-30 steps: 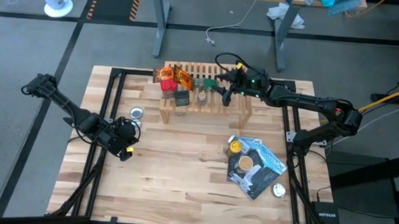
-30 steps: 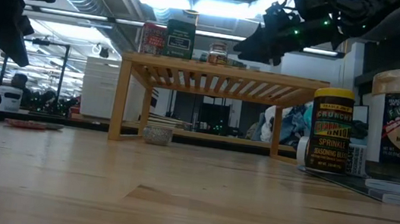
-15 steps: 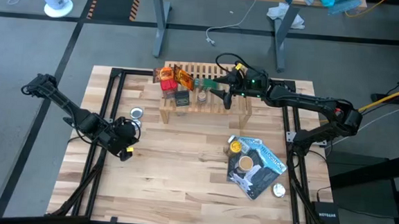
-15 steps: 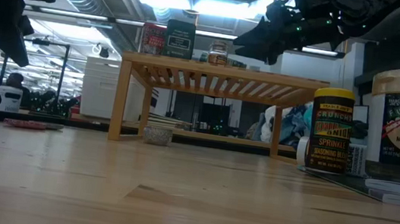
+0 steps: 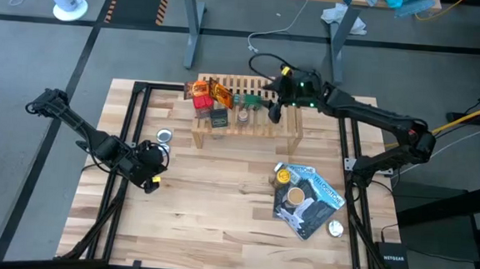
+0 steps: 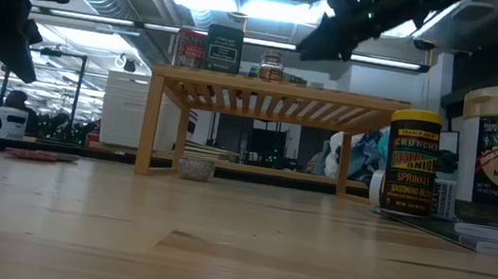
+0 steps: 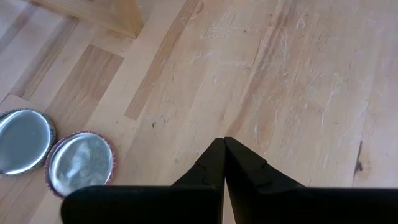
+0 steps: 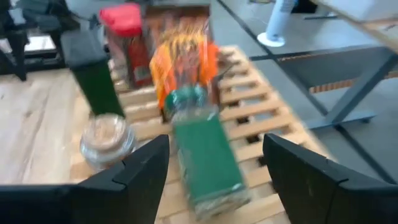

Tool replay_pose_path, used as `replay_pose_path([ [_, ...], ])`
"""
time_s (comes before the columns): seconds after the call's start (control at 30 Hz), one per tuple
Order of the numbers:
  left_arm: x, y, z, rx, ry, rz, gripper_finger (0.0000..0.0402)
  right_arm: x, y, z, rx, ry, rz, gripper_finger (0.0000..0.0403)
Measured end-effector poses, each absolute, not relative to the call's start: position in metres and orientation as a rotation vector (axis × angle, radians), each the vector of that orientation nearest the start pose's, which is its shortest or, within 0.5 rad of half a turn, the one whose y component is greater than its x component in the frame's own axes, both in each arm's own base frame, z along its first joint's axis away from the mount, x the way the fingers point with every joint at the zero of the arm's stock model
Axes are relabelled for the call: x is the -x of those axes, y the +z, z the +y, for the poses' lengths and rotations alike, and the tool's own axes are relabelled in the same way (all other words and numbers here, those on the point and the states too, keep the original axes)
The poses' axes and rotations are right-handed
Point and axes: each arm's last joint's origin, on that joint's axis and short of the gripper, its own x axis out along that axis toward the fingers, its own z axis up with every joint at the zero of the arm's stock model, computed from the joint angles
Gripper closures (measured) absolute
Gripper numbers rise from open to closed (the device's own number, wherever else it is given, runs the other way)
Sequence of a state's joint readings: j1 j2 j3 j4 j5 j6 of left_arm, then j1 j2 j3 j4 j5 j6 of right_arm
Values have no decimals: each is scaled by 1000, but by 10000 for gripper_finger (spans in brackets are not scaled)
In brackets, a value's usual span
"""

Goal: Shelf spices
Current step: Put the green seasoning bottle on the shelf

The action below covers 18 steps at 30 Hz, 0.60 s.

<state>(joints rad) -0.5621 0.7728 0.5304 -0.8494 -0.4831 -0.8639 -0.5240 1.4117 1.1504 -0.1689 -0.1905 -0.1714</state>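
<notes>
The slatted light-wood shelf (image 5: 247, 122) carries a red-capped jar (image 8: 127, 46), crinkly orange packets (image 8: 183, 59), a dark square tin (image 8: 93, 71), a clear round jar (image 8: 107, 140) and a green-capped jar (image 8: 205, 152) lying on its side. The right gripper (image 8: 214, 177) hovers above the green-capped jar, fingers spread and holding nothing. The left gripper (image 7: 224, 162) sits low over the bare butcher-block table (image 7: 298, 74), fingers pressed together, beside two flat silver discs (image 7: 53, 149)

Spices (image 5: 217, 105) apparently clustered on shelf's (image 5: 284, 127) left half, pouches at back.
</notes>
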Motion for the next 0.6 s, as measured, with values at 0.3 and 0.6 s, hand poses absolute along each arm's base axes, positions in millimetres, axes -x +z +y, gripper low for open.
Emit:
replay_pose_path([
  [0.3,-114,204,-56,255,328,879,400,-286,353,-161,12,-308,604,137],
  [0.6,-114,204,-56,255,328,879,400,-315,353,-176,-52,-254,735,137],
])
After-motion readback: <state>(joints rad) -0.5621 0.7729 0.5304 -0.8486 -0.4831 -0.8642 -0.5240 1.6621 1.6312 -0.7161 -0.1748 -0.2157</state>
